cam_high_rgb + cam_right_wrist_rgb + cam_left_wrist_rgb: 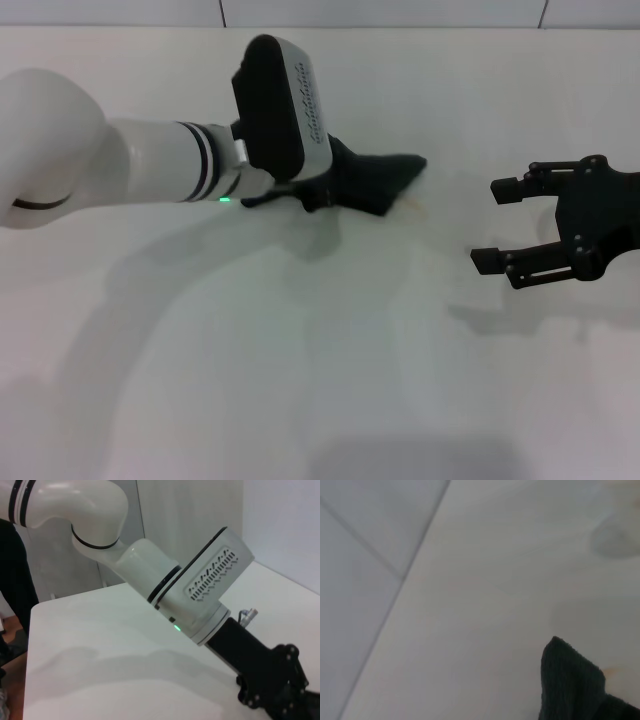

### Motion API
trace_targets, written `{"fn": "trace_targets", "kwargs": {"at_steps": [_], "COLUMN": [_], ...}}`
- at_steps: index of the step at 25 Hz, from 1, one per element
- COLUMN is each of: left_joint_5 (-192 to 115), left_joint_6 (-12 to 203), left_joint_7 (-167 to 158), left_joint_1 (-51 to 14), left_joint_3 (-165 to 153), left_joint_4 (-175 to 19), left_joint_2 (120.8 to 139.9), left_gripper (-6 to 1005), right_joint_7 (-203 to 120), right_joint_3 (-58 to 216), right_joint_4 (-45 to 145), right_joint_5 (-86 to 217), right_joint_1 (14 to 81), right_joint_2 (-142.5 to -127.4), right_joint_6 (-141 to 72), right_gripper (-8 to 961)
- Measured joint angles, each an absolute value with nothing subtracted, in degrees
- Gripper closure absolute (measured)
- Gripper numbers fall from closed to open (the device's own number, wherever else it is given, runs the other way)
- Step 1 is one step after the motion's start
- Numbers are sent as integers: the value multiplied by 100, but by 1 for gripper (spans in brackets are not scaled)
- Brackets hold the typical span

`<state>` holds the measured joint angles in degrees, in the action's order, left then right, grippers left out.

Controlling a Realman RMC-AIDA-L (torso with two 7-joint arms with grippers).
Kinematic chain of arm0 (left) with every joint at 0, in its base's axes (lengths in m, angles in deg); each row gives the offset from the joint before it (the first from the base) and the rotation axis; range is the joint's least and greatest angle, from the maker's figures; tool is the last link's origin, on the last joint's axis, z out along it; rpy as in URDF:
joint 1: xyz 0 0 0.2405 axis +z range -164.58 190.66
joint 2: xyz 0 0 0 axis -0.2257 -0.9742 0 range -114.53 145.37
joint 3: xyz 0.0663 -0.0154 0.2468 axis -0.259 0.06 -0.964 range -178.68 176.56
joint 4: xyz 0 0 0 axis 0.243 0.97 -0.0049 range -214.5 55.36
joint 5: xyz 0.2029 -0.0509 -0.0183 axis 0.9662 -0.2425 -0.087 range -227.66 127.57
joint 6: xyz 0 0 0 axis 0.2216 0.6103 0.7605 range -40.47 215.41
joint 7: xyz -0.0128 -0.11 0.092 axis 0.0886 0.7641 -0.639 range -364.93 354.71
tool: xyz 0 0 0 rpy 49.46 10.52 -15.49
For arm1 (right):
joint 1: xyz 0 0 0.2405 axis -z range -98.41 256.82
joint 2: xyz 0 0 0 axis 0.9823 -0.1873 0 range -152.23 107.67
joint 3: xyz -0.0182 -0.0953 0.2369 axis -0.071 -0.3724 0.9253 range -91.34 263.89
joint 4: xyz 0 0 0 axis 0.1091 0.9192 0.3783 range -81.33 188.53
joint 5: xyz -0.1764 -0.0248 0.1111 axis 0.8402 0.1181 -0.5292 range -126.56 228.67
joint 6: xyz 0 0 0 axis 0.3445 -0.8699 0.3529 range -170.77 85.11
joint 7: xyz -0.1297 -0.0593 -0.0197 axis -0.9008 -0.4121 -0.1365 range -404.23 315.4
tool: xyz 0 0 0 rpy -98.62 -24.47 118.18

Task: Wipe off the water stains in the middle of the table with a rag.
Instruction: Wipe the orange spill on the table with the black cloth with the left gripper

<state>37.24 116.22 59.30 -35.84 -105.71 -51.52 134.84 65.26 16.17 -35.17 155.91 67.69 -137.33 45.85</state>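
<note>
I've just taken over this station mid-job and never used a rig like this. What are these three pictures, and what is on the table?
It is a two-armed robot. The head view looks down from the robot's head at the white table. Its left arm, the big white one, reaches in and presses a dark rag onto the tabletop; the left gripper is mostly hidden under the wrist and cloth. A faint amber trace of the water stains shows at the rag's edge. The right gripper, black and open, hovers off to the right, holding nothing. The left wrist view looks along the table past a corner of the rag. The right wrist view looks across at the left arm.
</note>
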Motion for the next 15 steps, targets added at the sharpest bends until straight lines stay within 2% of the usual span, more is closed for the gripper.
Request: {"fn": "trace_targets", "kwargs": {"at_steps": [15], "left_joint_5": [3827], "left_joint_6": [11263], "left_joint_7": [5890], "left_joint_1": [-3635], "left_joint_3": [-10396], "left_joint_4": [-5178], "left_joint_2": [13468], "left_gripper": [931], "right_joint_7": [6554], "right_joint_3": [1623], "right_joint_4": [-3517], "right_joint_5": [15611], "right_joint_1": [6762], "right_joint_2": [-13733], "right_joint_6": [4578], "right_gripper": [112]}}
